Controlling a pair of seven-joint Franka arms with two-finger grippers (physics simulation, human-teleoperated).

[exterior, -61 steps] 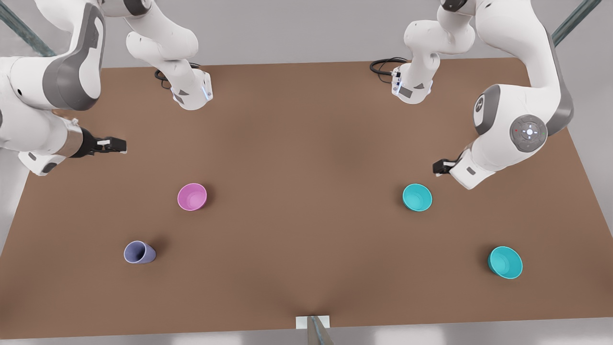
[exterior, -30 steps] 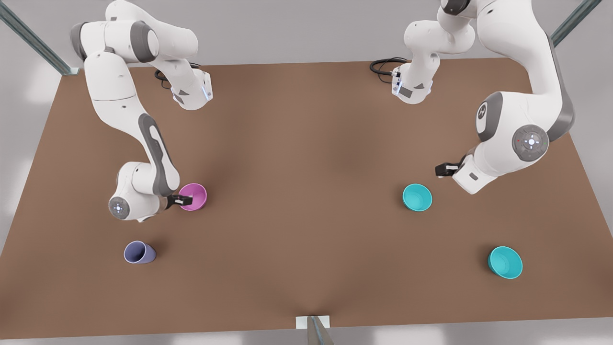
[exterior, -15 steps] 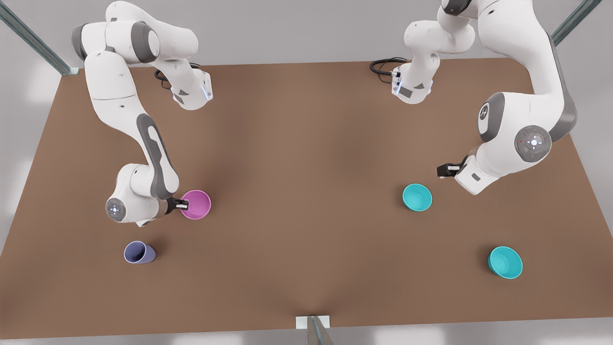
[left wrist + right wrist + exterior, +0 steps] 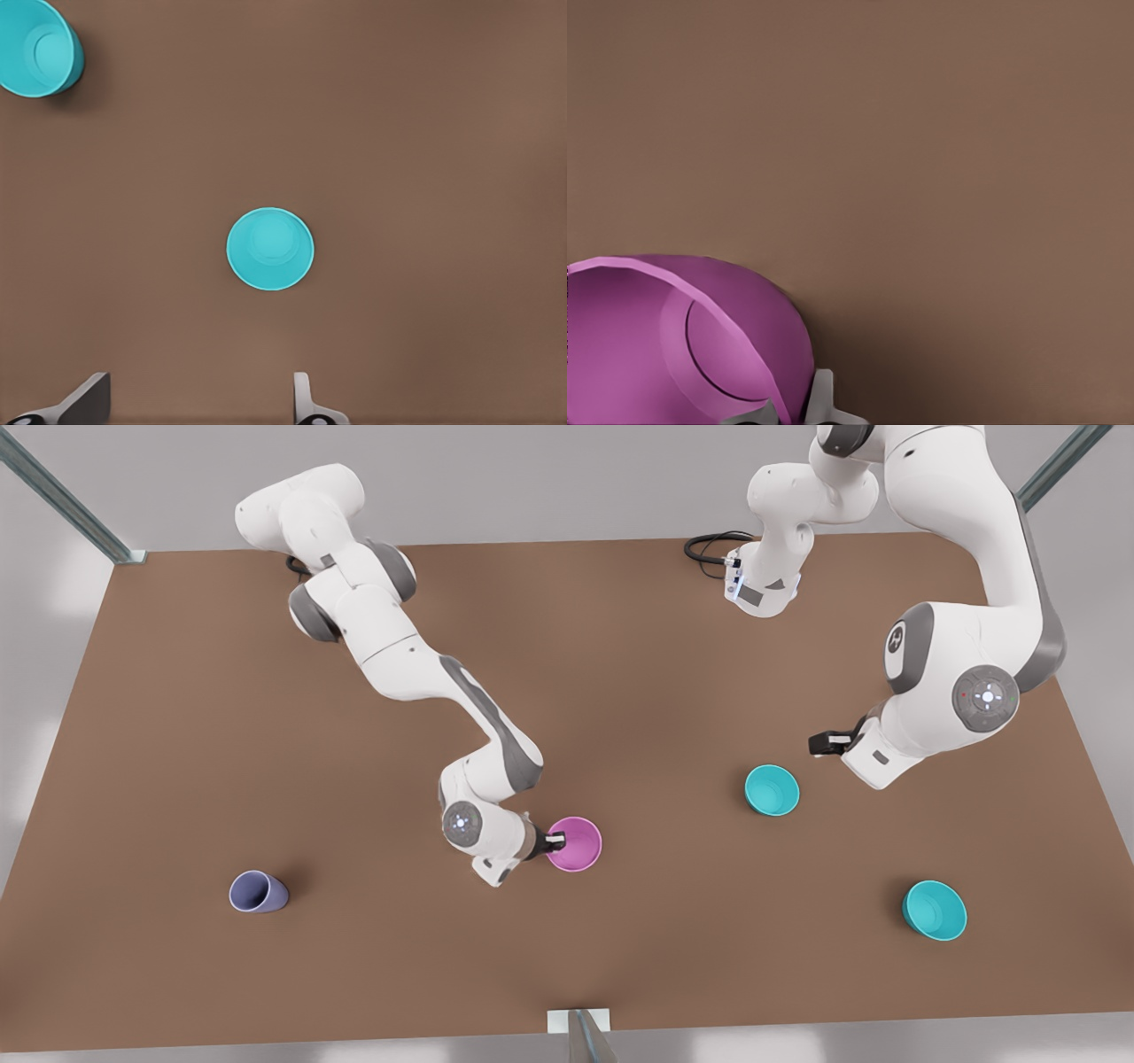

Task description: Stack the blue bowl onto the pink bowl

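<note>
right gripper [image 4: 555, 840] pinches the pink bowl [image 4: 576, 844] rim; left gripper [image 4: 817, 743] hangs spread wide at 1 o'clock of the blue bowl [image 4: 772, 790]. Bigger teal bowl [image 4: 935, 910] and lavender cup [image 4: 257, 892] sit well clear.

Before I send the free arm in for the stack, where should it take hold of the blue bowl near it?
Grip the blue bowl by its rim, coming from above: it sits upright and open, so one finger can go inside the wall and one outside. The left gripper, open, hovers beside it. The right gripper holds the pink bowl the same way.
</note>
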